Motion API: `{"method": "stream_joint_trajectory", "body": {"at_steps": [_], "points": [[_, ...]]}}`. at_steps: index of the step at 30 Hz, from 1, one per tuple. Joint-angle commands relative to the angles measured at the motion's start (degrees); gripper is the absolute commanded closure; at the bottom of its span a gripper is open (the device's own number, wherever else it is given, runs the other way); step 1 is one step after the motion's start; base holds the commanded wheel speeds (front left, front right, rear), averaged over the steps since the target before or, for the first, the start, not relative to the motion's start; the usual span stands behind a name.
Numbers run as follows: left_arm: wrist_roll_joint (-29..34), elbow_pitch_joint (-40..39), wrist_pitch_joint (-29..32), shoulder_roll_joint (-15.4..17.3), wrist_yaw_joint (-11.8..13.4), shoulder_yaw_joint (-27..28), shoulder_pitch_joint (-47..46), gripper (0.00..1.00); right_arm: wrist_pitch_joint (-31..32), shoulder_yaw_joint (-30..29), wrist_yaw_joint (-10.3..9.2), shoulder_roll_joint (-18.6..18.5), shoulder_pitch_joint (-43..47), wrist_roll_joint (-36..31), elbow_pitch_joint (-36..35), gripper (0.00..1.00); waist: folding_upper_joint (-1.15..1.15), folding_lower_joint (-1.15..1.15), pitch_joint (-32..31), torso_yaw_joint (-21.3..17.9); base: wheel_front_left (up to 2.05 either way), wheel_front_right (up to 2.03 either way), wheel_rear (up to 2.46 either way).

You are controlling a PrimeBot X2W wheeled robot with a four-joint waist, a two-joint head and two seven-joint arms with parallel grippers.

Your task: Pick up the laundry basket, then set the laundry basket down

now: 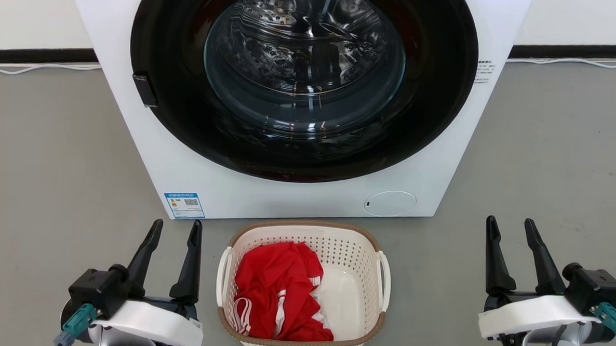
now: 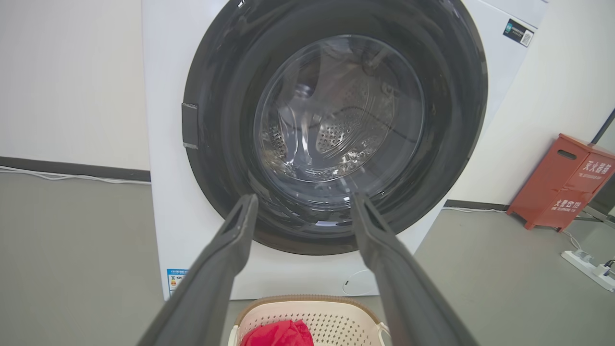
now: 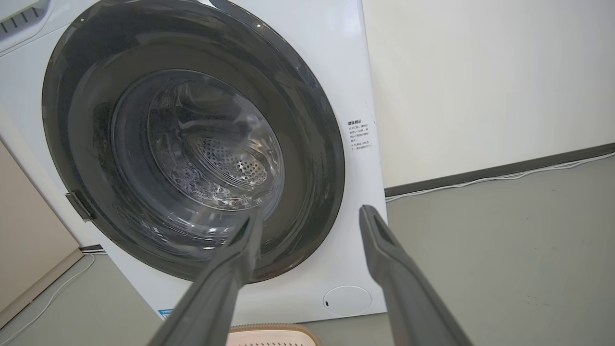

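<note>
The laundry basket (image 1: pixel 354 248) sits on the grey floor right in front of the washer, cream-white with a brown rim and white side handles, holding red clothes (image 1: pixel 277 291). My left gripper (image 1: pixel 176 228) is open to the basket's left, apart from it, with nothing between its fingers. Well to the basket's right, my right gripper (image 1: pixel 511 227) also stands open and holds nothing. In the left wrist view the basket (image 2: pixel 331 315) lies low between the open fingers (image 2: pixel 218 274). The right wrist view catches a strip of the basket's rim (image 3: pixel 274 329) at the bottom edge.
A white front-loading washer (image 1: pixel 194 157) with a shut dark round door (image 1: pixel 304 84) stands close behind the basket. A red box (image 2: pixel 562 182) and a power strip (image 2: pixel 588 264) are by the wall on the far right. White cables (image 1: pixel 32 68) run along the skirting.
</note>
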Motion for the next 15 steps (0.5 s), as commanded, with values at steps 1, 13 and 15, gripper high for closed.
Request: {"method": "stream_joint_trajectory", "body": {"at_steps": [1, 13, 15], "points": [[0.42, -1.22, -0.36, 0.48, -0.33, 1.91, -1.02, 0.00, -0.62, 1.44, 0.39, -0.33, -1.28, -0.54, -1.39, 0.00, -0.01, 0.00, 0.04, -0.02, 0.00, 0.00, 0.00], [0.57, -0.41, -0.36, 0.83, -0.33, 1.84, -1.19, 0.00, -0.62, 1.36, 0.39, -0.21, -1.44, -0.44, -1.21, 0.00, -0.01, 0.00, -0.05, -0.42, 0.00, 0.00, 0.00], [-0.01, -0.25, -0.36, 0.87, -0.33, 1.52, -1.21, 0.00, -0.62, 1.32, 0.39, -0.20, -1.45, -0.45, -1.23, 0.00, -0.01, 0.00, -0.06, -0.42, 0.00, 0.00, 0.00]]}}
